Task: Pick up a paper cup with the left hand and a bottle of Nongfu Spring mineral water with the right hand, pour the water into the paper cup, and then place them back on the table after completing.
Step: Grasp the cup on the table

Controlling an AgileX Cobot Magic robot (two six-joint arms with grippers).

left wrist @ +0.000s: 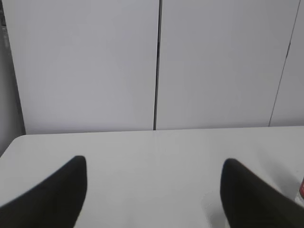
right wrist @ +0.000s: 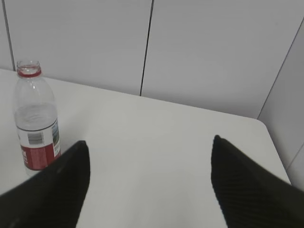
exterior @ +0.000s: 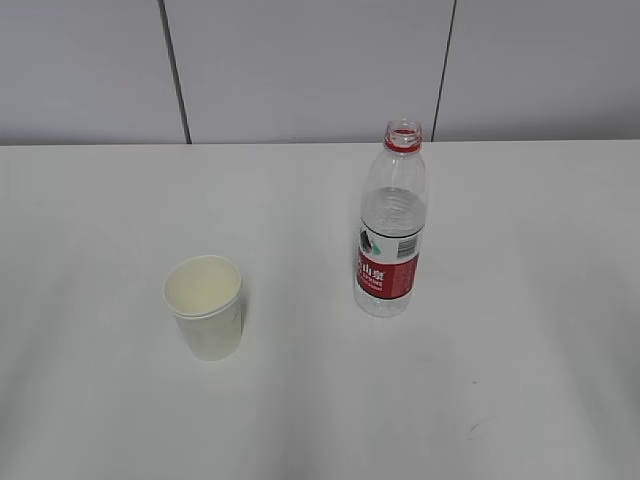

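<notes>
A white paper cup (exterior: pixel 206 305) stands upright on the white table (exterior: pixel 320 420), left of centre. An uncapped clear bottle (exterior: pixel 391 225) with a red label and red neck ring stands upright to its right, partly filled with water (exterior: pixel 393 215). The bottle also shows in the right wrist view (right wrist: pixel 34 121), left of my right gripper (right wrist: pixel 150 154), which is open and empty over bare table. My left gripper (left wrist: pixel 154 164) is open and empty over bare table; a red sliver of the bottle (left wrist: pixel 301 187) shows at its right edge. Neither arm shows in the exterior view.
A grey panelled wall (exterior: pixel 320 65) with dark vertical seams runs behind the table's far edge. A small dark scuff (exterior: pixel 470 428) marks the table near the front right. The table's right corner (right wrist: pixel 263 124) shows in the right wrist view.
</notes>
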